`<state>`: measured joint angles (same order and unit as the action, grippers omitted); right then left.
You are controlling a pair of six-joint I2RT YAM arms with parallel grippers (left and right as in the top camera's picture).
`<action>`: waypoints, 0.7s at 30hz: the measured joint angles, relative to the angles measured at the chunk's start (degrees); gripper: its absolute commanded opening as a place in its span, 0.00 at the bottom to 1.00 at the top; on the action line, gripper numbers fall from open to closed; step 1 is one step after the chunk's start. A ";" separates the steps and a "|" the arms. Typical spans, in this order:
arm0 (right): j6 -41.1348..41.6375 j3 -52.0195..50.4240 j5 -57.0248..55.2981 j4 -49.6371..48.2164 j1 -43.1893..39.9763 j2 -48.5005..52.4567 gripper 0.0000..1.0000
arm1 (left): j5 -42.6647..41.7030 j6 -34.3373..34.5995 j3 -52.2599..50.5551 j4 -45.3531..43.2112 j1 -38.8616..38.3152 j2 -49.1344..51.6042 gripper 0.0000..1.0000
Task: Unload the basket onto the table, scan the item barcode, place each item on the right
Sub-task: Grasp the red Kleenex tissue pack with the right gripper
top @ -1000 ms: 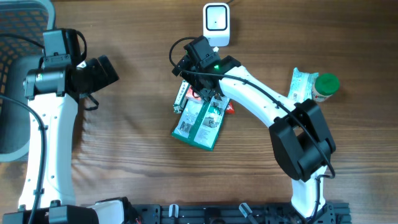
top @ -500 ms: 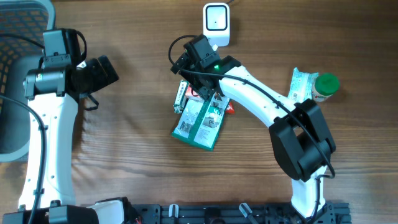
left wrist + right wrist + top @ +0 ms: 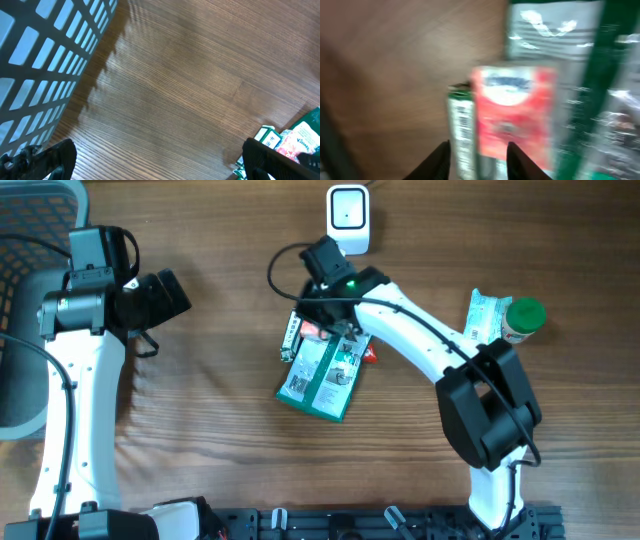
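Toward the far middle of the table (image 3: 200, 430), overhead, my right gripper (image 3: 322, 325) sits over the red packet (image 3: 310, 331) beside the green pouch (image 3: 322, 380). Left wrist: my left gripper (image 3: 160, 162) hangs with jaws spread wide. Right wrist, blurred: fingers (image 3: 441, 160) straddle a green-and-white box (image 3: 462, 130) and the packet's edge; I cannot tell whether they pinch.
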<state>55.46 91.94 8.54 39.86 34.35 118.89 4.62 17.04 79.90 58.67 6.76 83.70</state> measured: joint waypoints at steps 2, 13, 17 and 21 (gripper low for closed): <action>-3.19 1.99 0.02 5.73 -1.95 -0.26 0.49 | 0.00 0.00 0.00 -0.02 0.00 0.00 1.00; -16.35 4.02 0.85 7.61 -7.96 -2.23 0.39 | 0.02 0.00 0.00 -0.02 0.00 0.00 1.00; -17.90 4.02 3.93 5.29 -7.13 -0.59 0.40 | 0.02 0.00 0.00 -0.02 0.00 0.00 1.00; -18.29 3.96 5.42 4.72 -6.32 1.86 0.33 | 0.02 0.00 0.00 -0.02 0.00 0.00 1.00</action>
<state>37.17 95.90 13.96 44.58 28.03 120.75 4.64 17.04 79.90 58.65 6.76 83.70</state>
